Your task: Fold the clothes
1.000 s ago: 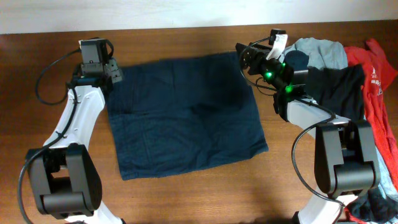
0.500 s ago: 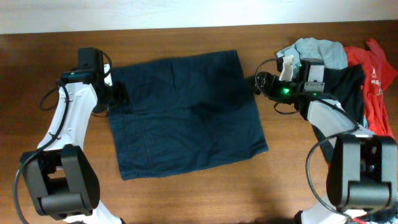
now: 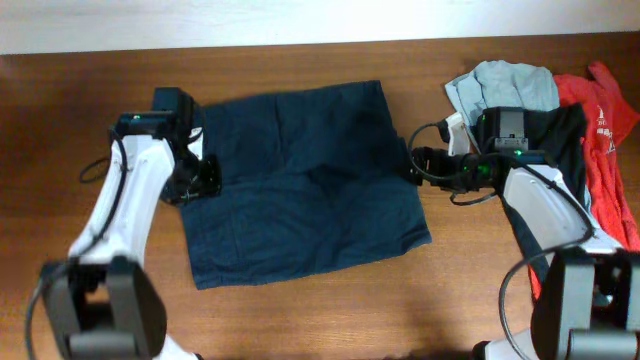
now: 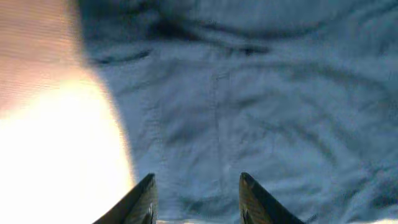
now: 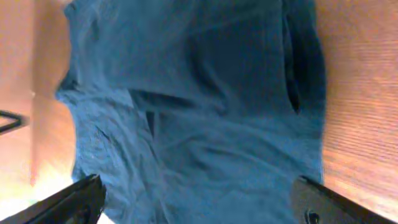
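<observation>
The dark navy-blue shorts [image 3: 300, 180] lie spread flat on the wooden table [image 3: 320, 300], folded into a rough rectangle. My left gripper [image 3: 198, 180] is open at the shorts' left edge; the left wrist view shows its fingers [image 4: 196, 199] apart over the blue cloth [image 4: 261, 106] beside the table. My right gripper [image 3: 414, 165] is open at the shorts' right edge; the right wrist view shows its fingers [image 5: 199, 202] wide apart over the cloth [image 5: 205, 112]. Neither gripper holds the cloth.
A pile of other clothes sits at the right: a light grey-blue garment [image 3: 505, 82], a black garment [image 3: 545, 135] and a red shirt [image 3: 605, 140]. A white wall strip [image 3: 200, 22] runs along the table's far edge.
Both grippers have come down from the shorts' far corners to the middle of its left and right edges. The shorts have not moved.
</observation>
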